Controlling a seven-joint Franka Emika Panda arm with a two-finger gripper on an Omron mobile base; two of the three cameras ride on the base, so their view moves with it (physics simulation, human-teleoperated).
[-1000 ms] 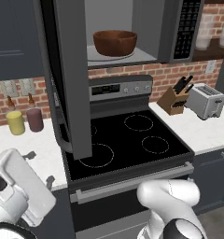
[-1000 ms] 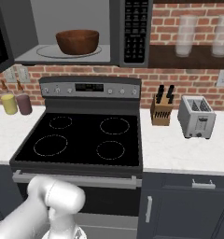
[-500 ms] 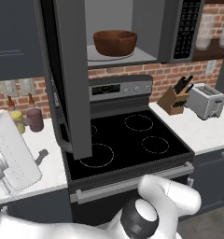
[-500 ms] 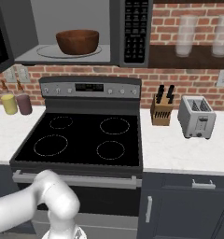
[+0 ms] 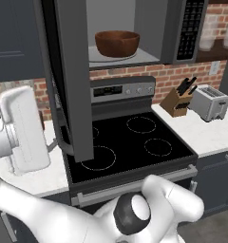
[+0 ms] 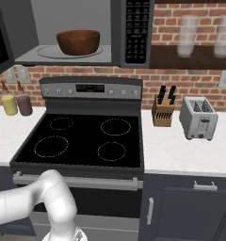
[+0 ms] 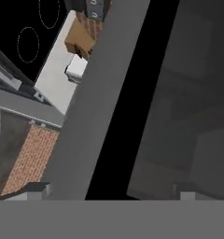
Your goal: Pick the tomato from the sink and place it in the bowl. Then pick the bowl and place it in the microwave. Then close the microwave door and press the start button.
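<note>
The microwave [image 5: 182, 33] [image 6: 133, 33] hangs above the stove with its cavity open. Inside, on the turntable, sits the reddish-brown bowl [image 5: 117, 42] [image 6: 78, 41]; its rim hides whatever lies in it, so the tomato is hidden. The sink is out of view. The microwave door [image 5: 71, 80] [image 7: 100, 102] swings out to the left, edge-on. My white hand [image 5: 21, 133] is just left of the door's lower part. In the hand view my gripper [image 7: 111, 190] is open, fingertips [image 7: 37, 189] wide apart, with the door's edge and dark window close ahead.
A black glass cooktop [image 5: 130, 142] [image 6: 82, 141] lies below the microwave. On the right counter stand a knife block [image 5: 177, 100] [image 6: 163, 110] and a toaster [image 5: 208, 102] [image 6: 197, 117]. Two bottles [image 6: 16, 102] stand left of the stove. Glasses [image 6: 188, 35] rest on a shelf.
My hand has risen at the left of the left base view, from low beside the counter up to the open door's lower part. The bowl and door have not moved.
</note>
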